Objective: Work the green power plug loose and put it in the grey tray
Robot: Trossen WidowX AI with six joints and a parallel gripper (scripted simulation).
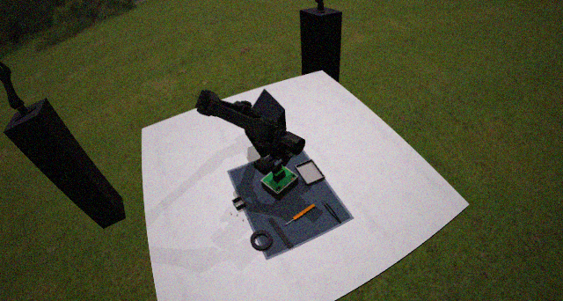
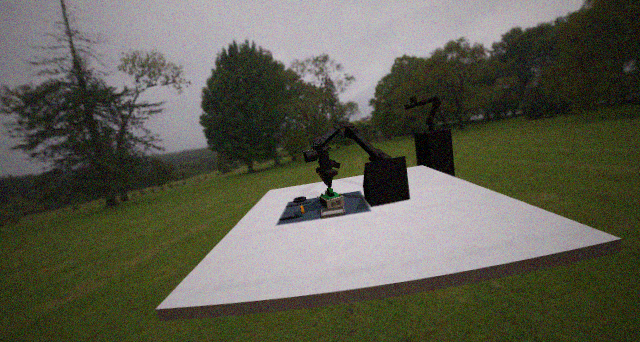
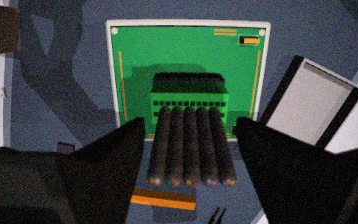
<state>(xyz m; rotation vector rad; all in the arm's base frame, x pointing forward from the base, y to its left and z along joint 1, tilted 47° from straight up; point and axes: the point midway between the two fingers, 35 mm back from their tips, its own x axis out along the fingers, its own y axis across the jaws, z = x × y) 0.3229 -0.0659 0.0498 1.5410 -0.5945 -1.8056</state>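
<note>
The green power plug (image 3: 190, 97) (image 1: 280, 174) is in the black socket (image 3: 189, 78) on the green circuit board (image 3: 137, 45) (image 1: 269, 183) (image 2: 327, 197). Several thick dark cables (image 3: 191, 150) run from the plug toward the wrist camera. My gripper (image 3: 190, 125) (image 1: 278, 167) (image 2: 330, 187) is open, one finger on each side of the plug and cables, with a gap on both sides in the wrist view. The fingertips are low over the board's near edge in that view. The grey tray (image 3: 310, 100) (image 1: 310, 172) is beside the board and has nothing in it.
A screwdriver with an orange handle (image 1: 304, 211) (image 3: 165, 199), tweezers (image 1: 332, 213), a dark strip (image 1: 281, 232) and a black ring (image 1: 261, 240) lie on the far side of the board from the arm. A small open box (image 1: 238, 203) (image 3: 7, 30) is at the mat's edge.
</note>
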